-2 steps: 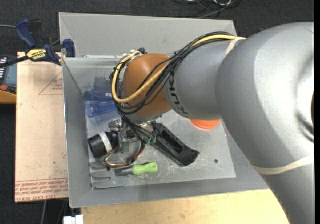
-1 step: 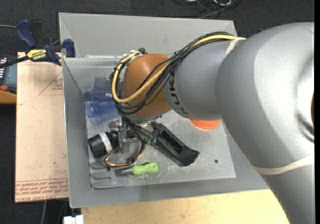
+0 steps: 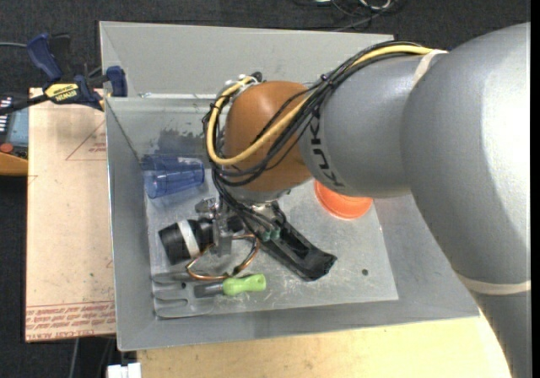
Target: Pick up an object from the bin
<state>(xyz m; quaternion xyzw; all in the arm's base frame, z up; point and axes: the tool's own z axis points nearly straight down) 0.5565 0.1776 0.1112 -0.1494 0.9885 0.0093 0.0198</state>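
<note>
Claw [image 3: 221, 234] just beside black-and-white cylinder [image 3: 182, 241], contact unclear

black cylinder [image 3: 179, 241]: short, with a white band around it. lies on its side at the left of the bin [image 3: 371, 267] floor, about midway between far and near walls.

blue translucent plastic piece [image 3: 173, 178]: lies flat at far left, just beyond the cylinder.

green-handled tool [image 3: 245, 285]: small, lies flat along the near wall. a grey pronged piece [image 3: 173, 299] lies just left of it in the near-left corner; whether the two are joined cannot be told.

black elongated piece [image 3: 302, 251]: part of the robot's tool, at centre, running diagonally toward near right.

orange round object [image 3: 342, 202]: right of centre, partly hidden.
</note>
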